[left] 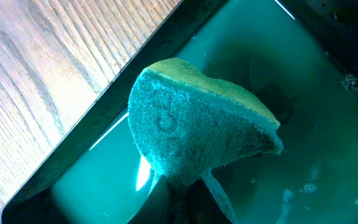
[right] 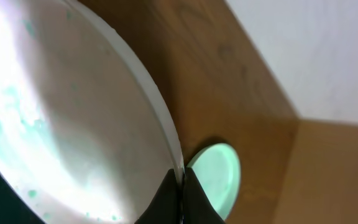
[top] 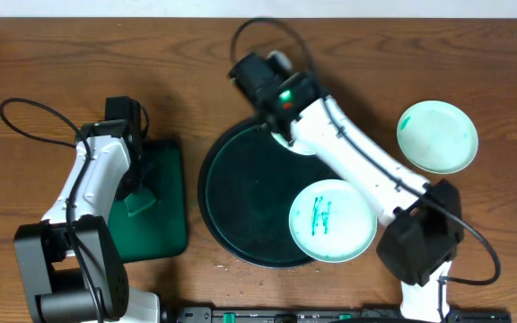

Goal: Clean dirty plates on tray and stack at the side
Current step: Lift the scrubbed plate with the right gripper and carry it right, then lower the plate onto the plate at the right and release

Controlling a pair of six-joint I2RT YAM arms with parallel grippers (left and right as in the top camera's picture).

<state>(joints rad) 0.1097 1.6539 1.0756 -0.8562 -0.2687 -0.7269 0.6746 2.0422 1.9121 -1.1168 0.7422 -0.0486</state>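
Observation:
My left gripper (left: 182,182) is shut on a green sponge (left: 197,124) and holds it over the water in a green basin (left: 104,115). In the overhead view the left gripper (top: 138,190) is over the basin (top: 167,211) at the left. My right gripper (right: 182,177) is shut on the rim of a pale plate (right: 73,112) with teal specks. Overhead, the right gripper (top: 281,133) holds this plate (top: 300,144) at the far edge of the round black tray (top: 240,197). A plate with teal scribbles (top: 330,220) lies on the tray's front right.
A mint plate (top: 436,136) lies on the wooden table to the right of the tray; it also shows behind the held plate in the right wrist view (right: 215,180). The right arm (top: 357,161) stretches across the tray's right side.

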